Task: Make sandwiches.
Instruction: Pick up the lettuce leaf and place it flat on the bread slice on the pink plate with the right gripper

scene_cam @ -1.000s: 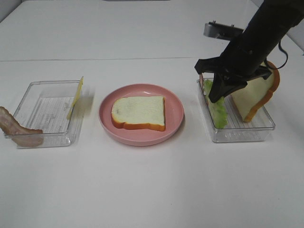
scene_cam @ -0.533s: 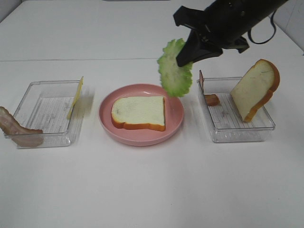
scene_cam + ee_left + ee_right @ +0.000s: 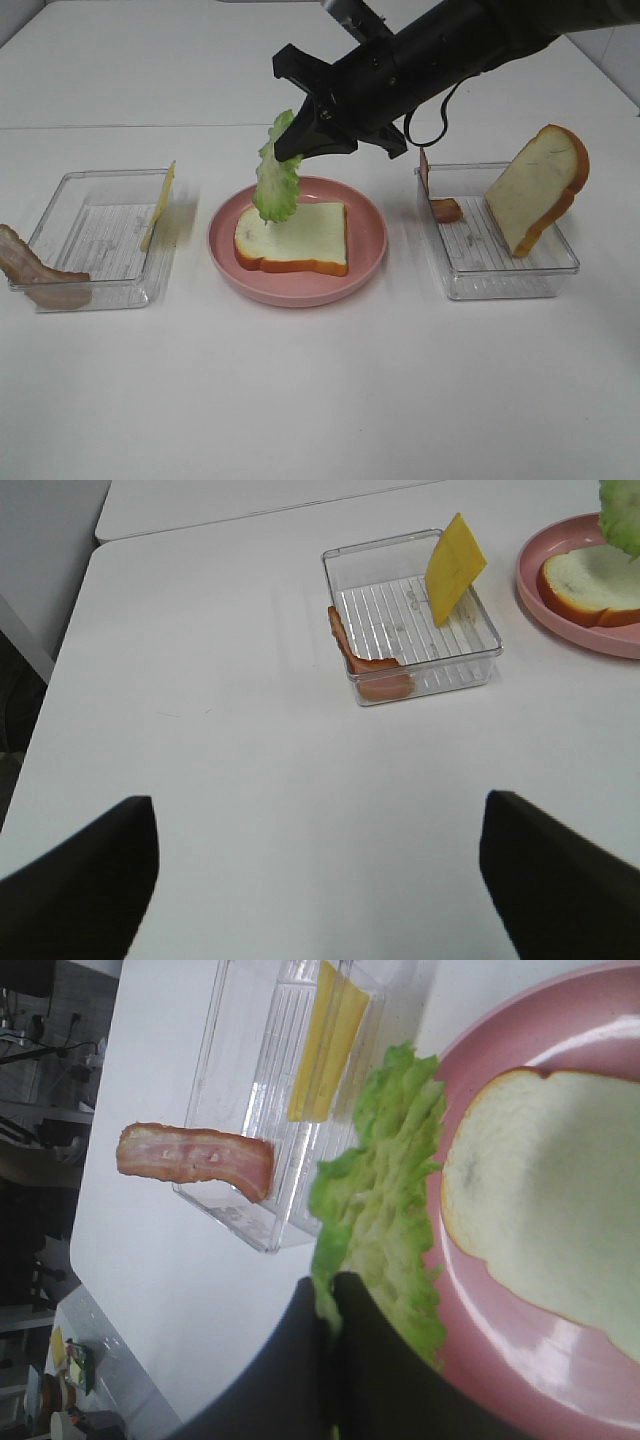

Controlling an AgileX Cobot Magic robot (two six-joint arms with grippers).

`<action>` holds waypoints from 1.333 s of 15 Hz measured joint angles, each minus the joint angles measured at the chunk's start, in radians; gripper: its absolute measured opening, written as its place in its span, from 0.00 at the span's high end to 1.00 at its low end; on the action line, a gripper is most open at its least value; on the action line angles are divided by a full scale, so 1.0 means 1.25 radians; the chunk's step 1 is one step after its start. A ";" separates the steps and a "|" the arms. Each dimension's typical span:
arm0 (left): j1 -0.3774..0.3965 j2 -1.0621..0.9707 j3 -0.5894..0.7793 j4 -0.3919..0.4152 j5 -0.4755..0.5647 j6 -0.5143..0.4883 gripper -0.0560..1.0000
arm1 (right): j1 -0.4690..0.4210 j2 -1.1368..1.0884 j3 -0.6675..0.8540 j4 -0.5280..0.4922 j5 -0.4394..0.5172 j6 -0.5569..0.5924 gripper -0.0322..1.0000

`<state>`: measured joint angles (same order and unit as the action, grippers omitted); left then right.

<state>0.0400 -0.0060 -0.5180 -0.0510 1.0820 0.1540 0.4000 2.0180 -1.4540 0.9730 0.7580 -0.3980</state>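
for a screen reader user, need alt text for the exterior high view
The right gripper, shut on a lettuce leaf, holds it over the left edge of a bread slice on a pink plate. A clear left tray holds a cheese square, a bacon strip draped over its rim; the right tray holds a leaning second bread slice.

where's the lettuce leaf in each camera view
Exterior high: lettuce leaf hangs from the right tool above the pink plate's left half.
Left wrist: a sliver cut off at the frame edge, over the bread slice.
Right wrist: mid-frame, pinched in the tool.
Shared landmark: the bread slice on the plate.
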 joint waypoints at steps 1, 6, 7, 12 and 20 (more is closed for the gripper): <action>0.000 0.000 0.000 0.000 0.000 0.000 0.19 | 0.000 0.033 -0.031 0.014 0.016 -0.001 0.95; 0.000 0.000 0.000 0.000 0.000 0.000 0.19 | 0.000 0.142 -0.107 0.040 0.082 0.000 0.95; 0.000 0.000 0.000 0.000 0.000 0.001 0.19 | 0.000 0.149 -0.109 0.038 0.083 0.000 0.95; 0.000 0.000 0.000 0.001 0.000 0.002 0.19 | 0.000 0.157 -0.110 -0.118 0.045 0.057 0.95; 0.000 0.000 0.000 0.001 0.000 0.003 0.19 | 0.000 0.158 -0.110 -0.280 -0.014 0.134 0.95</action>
<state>0.0400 -0.0060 -0.5180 -0.0500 1.0820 0.1580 0.4000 2.2150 -1.5920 0.6230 0.7400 -0.2310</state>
